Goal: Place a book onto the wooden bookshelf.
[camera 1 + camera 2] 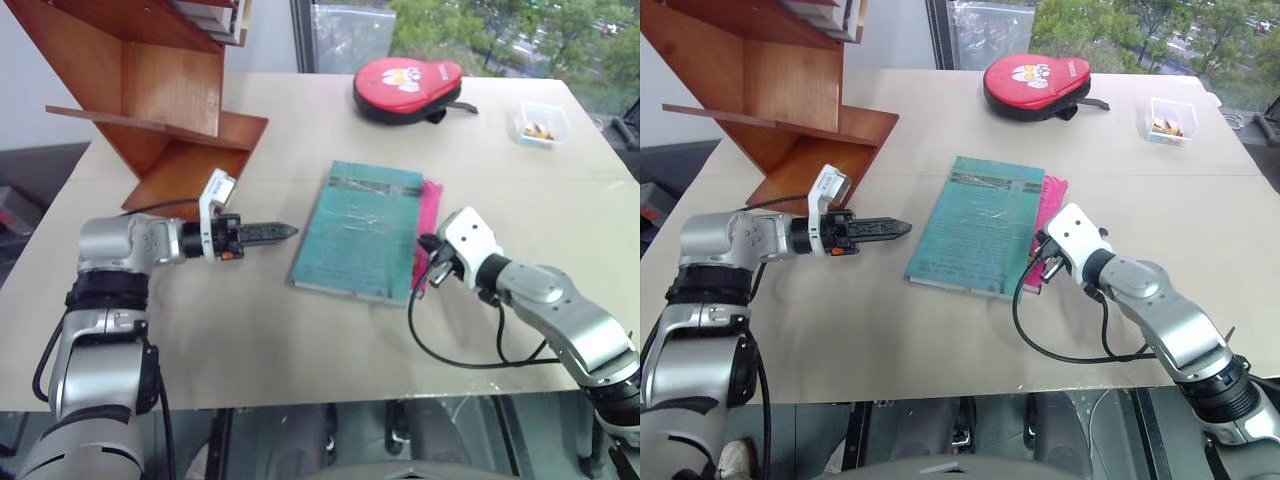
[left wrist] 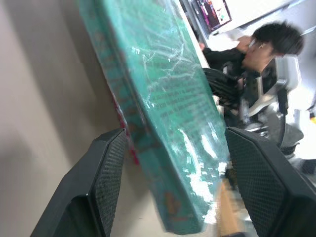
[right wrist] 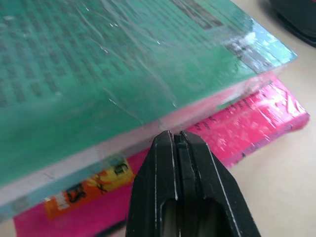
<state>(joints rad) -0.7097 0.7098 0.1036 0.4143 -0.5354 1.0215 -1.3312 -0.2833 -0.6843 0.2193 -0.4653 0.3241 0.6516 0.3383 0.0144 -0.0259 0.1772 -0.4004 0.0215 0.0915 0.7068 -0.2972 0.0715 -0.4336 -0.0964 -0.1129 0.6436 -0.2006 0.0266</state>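
Note:
The teal-green book (image 1: pixel 360 230) lies flat in the middle of the table, on top of a bright pink book (image 1: pixel 430 212) that sticks out along its right edge. The wooden bookshelf (image 1: pixel 150 90) stands at the table's far left corner. My left gripper (image 1: pixel 283 232) hovers level just left of the book and points at its left edge; the left wrist view shows its fingers (image 2: pixel 101 182) open, apart from the book. My right gripper (image 3: pixel 175 136) is shut, its tips at the seam between the book's right edge and the pink book, gripping nothing.
A red paddle case (image 1: pixel 407 88) lies at the back of the table, and a small clear plastic box (image 1: pixel 541 125) sits at the back right. Bare tabletop (image 1: pixel 300 340) runs along the near edge. A person (image 2: pixel 269 44) sits beyond the table in the left wrist view.

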